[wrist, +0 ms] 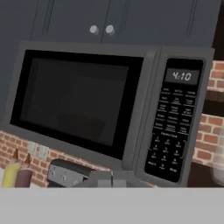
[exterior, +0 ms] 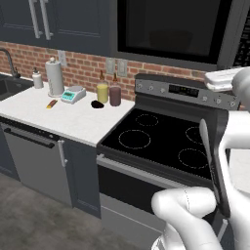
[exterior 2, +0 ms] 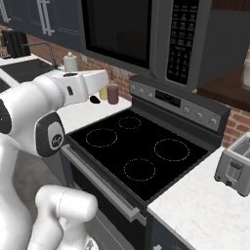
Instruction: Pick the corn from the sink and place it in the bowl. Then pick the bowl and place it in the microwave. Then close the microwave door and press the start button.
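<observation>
Microwave (wrist: 109, 109): microwave door (wrist: 78, 103) closed; behind the dark glass, a faint rounded shape, possibly the bowl (wrist: 81, 124); corn not discernible; gripper jaws fully closed, holding nothing.

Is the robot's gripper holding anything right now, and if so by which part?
Nothing is held: the gripper is shut and empty, facing the closed dark grey microwave door.

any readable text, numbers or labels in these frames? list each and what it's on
"4:10": on the display at the top of the microwave keypad panel.
Keypad button labels under it: too small and blurred to read.
Stove control panel display: blurred, unreadable.
Kitchen scale on the counter: no legible digits.
Bottles by the backsplash: no readable labels.
</observation>
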Tool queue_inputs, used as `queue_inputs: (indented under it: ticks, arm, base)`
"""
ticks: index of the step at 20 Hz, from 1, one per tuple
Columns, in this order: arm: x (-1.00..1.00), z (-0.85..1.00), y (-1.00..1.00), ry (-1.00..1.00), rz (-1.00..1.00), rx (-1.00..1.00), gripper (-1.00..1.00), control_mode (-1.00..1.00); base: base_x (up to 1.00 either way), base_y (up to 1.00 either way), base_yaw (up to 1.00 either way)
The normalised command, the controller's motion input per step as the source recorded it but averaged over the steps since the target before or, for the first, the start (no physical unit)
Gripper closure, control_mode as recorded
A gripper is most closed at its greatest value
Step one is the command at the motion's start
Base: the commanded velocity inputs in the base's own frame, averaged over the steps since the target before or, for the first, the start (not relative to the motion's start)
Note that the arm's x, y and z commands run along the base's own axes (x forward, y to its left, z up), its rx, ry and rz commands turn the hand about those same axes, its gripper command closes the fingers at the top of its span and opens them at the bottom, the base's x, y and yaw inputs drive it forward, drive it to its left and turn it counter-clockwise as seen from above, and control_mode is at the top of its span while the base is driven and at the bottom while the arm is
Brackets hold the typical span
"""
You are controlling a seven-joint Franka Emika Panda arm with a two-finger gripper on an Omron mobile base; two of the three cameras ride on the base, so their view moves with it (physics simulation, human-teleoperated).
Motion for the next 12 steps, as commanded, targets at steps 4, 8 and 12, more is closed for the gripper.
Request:
queue_inputs:
  ticks: [4, 8, 12]
  arm:
    - [-0.01, 0.00, -0.09, 0.06, 0.00, 0.01, 1.00, -1.00]
    - [0.00, 0.00, -0.36, 0.03, -0.12, 0.11, 1.00, -1.00]
    - [0.05, 0.04, -0.22, 0.00, -0.19, 0.15, 1.00, -1.00]
  base:
    - [0.00, 0.00, 0.00]
    - [0.00, 0.00, 0.00]
    - [0.00, 0.00, 0.00]
